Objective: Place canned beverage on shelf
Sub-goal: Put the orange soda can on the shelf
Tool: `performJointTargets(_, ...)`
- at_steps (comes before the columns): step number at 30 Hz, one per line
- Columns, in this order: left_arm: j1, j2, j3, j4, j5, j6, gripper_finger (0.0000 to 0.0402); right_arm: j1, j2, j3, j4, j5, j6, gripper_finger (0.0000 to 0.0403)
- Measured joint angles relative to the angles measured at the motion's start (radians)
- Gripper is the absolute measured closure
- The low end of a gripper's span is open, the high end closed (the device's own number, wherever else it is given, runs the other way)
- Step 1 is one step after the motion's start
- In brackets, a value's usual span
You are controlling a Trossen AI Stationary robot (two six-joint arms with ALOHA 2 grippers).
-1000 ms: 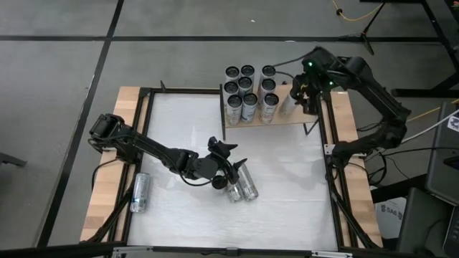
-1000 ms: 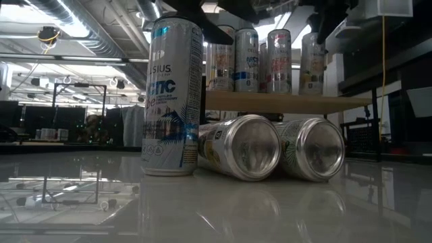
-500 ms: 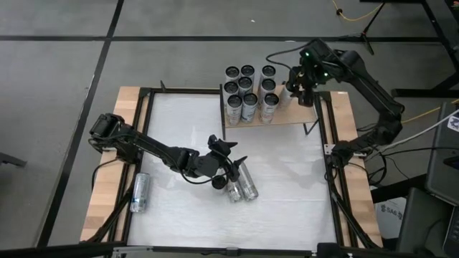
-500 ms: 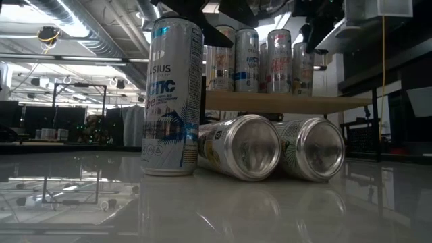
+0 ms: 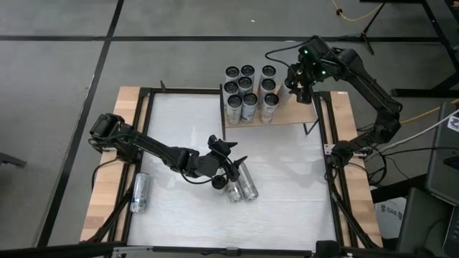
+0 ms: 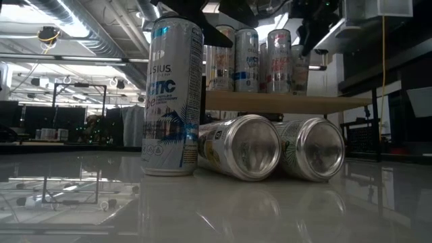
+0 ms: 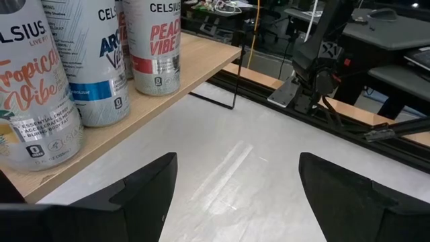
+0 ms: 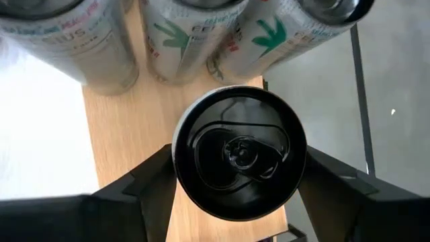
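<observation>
Your right gripper (image 8: 235, 178) pinches a black-topped silver can (image 8: 240, 153) upright over the pale wooden shelf (image 5: 310, 115), beside the standing cans (image 5: 248, 92), seemingly for the free corner. Your left gripper (image 7: 235, 195), fingers spread, waits by two toppled cans (image 5: 242, 186).

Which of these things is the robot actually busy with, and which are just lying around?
In the job:
- silver can with black top, clamped in the right gripper above the shelf
- pale wooden shelf on black posts, already holding upright cans

Lying about:
- upright white-and-blue can on the white table
- two silver cans on their sides, beside the open left gripper
</observation>
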Motion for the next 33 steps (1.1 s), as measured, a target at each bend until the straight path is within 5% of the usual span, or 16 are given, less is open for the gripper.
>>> performJointTargets(33,0.000,0.000,0.000,0.000,0.000,-0.001,0.0095,0.000,-0.001,0.002,-0.007,-0.009,0.003,0.0148)
